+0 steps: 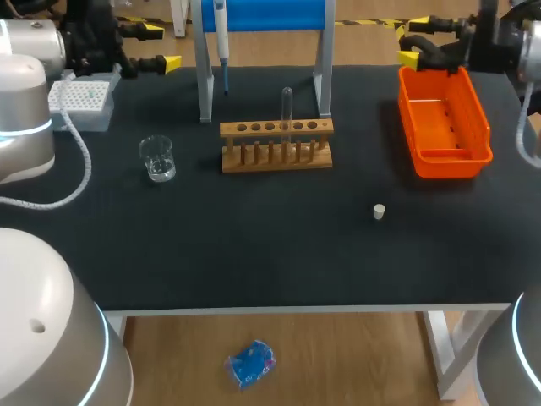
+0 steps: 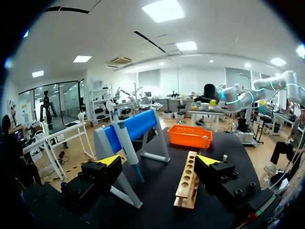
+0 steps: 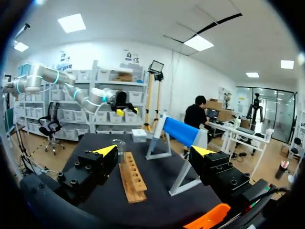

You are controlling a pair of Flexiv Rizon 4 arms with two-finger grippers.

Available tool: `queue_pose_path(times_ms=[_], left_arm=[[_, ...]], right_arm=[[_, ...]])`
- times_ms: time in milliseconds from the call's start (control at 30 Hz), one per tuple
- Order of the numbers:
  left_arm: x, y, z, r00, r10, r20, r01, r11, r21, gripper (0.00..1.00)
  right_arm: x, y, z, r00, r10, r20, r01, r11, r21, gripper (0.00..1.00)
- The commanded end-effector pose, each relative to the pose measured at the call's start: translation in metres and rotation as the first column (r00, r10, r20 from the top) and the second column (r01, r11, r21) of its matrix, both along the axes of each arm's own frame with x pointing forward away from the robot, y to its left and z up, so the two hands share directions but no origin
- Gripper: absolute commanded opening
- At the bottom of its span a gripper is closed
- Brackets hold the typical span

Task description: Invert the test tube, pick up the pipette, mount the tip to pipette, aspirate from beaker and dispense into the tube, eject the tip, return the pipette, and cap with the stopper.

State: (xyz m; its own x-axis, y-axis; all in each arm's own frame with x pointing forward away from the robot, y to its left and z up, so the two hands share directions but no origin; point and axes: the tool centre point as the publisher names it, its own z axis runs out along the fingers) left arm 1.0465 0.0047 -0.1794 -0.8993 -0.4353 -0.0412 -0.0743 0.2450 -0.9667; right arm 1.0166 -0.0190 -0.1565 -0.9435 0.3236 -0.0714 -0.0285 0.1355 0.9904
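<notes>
Well apart from both jaws stands the test tube.

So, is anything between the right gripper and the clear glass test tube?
Nothing visible. From the right gripper the way to the clear glass test tube is open; the stand's grey leg stands aside, behind the wooden rack.

This is looking like a robotics lab set up for wet-bench work. A left arm and a right arm are flanking a black table. On it a wooden rack is holding a glass test tube, and a beaker is sitting with what seems to be clear liquid. A pipette is hanging from a blue stand, and a tip box is sitting nearby.
</notes>
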Motion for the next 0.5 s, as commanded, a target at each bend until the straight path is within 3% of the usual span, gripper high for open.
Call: queue_pose_path(times_ms=[33,200,300,500], left_arm=[[0.0,0.001,0.002,1.0,-0.005,-0.004,0.005,1.0,0.004,1.0],[-0.002,0.0,0.003,1.0,-0.022,0.003,0.022,1.0,0.022,1.0],[-0.012,-0.009,0.002,0.996,-0.083,0.027,0.082,0.996,0.044,1.0],[-0.036,-0.029,-0.013,0.991,-0.133,0.011,0.133,0.991,0.036,1.0]], right_arm=[[0.005,-0.009,-0.003,0.98,0.199,-0.014,-0.199,0.98,0.022,1.0],[0.004,-0.007,-0.001,0.976,0.215,-0.02,-0.214,0.976,0.048,1.0],[-0.005,0.005,-0.006,0.965,0.262,-0.012,-0.262,0.964,0.047,1.0],[-0.026,0.026,-0.025,0.947,0.321,0.011,-0.321,0.945,0.066,1.0]])
